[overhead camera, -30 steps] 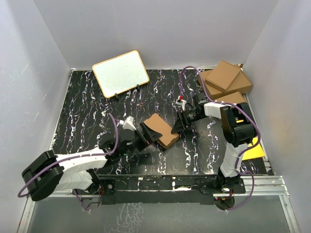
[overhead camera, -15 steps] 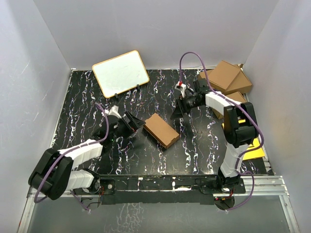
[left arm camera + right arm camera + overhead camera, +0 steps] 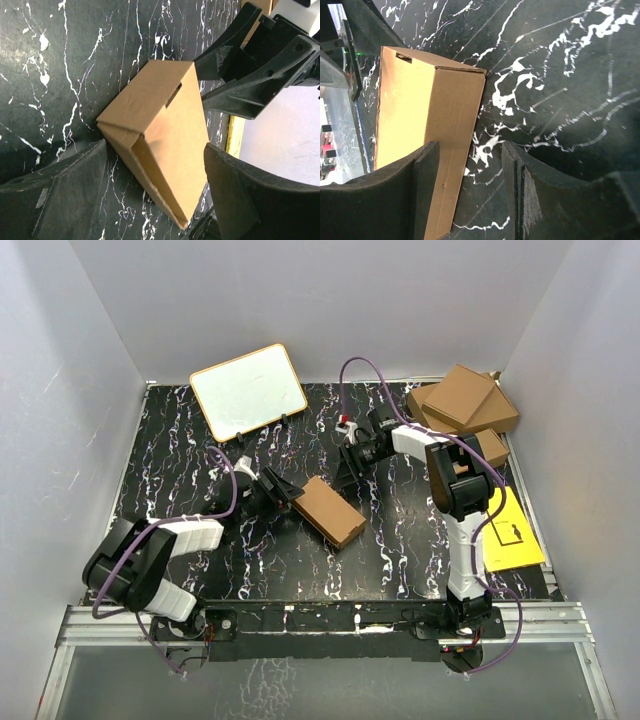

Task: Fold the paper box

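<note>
From above, the small brown cardboard paper box (image 3: pixel 328 511) lies flat on the black, white-veined marble-look tabletop (image 3: pixel 180 445), already formed into a closed carton. It sits just ahead of the left gripper (image 3: pixel 285 493) and just short of the right gripper (image 3: pixel 347 472), which faces it from the far side, so the two tools flank the same end of it. At the left wrist, the jaws stand wide apart with the carton's near end reaching in between them; bare tabletop shows beside one finger (image 3: pixel 60 185), so nothing looks clamped, and the end panel nearest the tool seems not quite flush. At the right wrist, the jaws are likewise parted with the carton reaching partly into the gap beside one finger and tabletop in the rest. This looks like the last end closure: let the right tool brace the far side, centre the left jaws on the loose panel, and close slowly — a skewed squeeze would likely spin the light carton or crease its wall
</note>
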Tool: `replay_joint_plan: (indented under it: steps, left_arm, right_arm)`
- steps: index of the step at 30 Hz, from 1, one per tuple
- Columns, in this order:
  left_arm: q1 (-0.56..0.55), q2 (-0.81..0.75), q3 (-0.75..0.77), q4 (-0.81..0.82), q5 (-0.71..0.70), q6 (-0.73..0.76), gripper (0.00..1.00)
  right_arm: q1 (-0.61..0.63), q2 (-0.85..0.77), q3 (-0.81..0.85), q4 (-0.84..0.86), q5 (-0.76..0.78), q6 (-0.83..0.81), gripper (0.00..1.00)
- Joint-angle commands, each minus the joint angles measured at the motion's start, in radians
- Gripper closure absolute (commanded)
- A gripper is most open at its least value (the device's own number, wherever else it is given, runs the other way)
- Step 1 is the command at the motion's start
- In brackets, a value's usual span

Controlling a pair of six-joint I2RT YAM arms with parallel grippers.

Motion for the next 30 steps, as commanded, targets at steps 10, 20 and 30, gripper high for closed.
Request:
replay_joint_plan:
  steps: [10, 20, 30]
  left_arm:
    - [0.009, 0.077, 0.057, 0.035, 0.008, -0.007, 0.38]
    - [0.008, 0.075, 0.055, 0.028, 0.025, -0.008, 0.51]
    - [0.008, 0.085, 0.066, 0.024, 0.048, -0.009, 0.6]
  right_arm:
    - [0.018, -0.05, 0.078, -0.014, -0.052, 0.039, 0.45]
    - [0.032, -0.108, -0.054, 0.111, -0.135, 0.134, 0.43]
    - [0.061, -0.075, -0.064, 0.112, -0.108, 0.139, 0.53]
